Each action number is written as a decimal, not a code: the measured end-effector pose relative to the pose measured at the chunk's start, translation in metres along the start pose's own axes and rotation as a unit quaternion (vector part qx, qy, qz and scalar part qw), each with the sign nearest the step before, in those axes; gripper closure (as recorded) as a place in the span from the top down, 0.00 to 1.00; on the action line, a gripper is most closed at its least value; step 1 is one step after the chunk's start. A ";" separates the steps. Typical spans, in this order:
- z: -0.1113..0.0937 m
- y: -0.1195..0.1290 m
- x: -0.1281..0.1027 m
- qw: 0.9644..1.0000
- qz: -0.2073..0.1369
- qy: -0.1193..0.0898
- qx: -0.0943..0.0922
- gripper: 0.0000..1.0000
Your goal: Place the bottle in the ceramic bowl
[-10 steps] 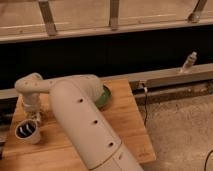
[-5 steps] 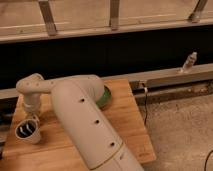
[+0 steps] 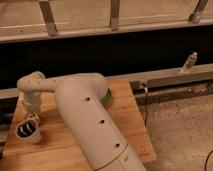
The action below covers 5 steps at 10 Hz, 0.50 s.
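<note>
The green ceramic bowl [image 3: 106,96] sits at the back middle of the wooden table [image 3: 130,125]. Only its right rim shows, because my white arm [image 3: 90,120] covers the rest. My gripper [image 3: 33,117] hangs down at the table's left side, just behind and above a white cup. The slim whitish bottle does not show on the table. I cannot tell whether it is in the gripper.
A white cup with a dark inside [image 3: 28,131] stands at the front left of the table. A small bottle-like object [image 3: 189,61] stands on the metal ledge at the far right. A dark gap runs behind the table, and speckled floor lies to the right.
</note>
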 end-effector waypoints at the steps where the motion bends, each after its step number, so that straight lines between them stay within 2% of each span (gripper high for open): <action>1: -0.024 -0.001 -0.007 1.000 -0.001 -0.018 0.005 0.00; 2: -0.047 -0.003 -0.014 0.999 -0.001 -0.034 0.011 0.00; 3: -0.061 -0.005 -0.017 0.999 0.000 -0.045 0.015 0.00; 4: -0.075 -0.016 -0.019 0.998 0.008 -0.056 0.022 0.00; 5: -0.090 -0.036 -0.016 0.997 0.023 -0.065 0.041 0.00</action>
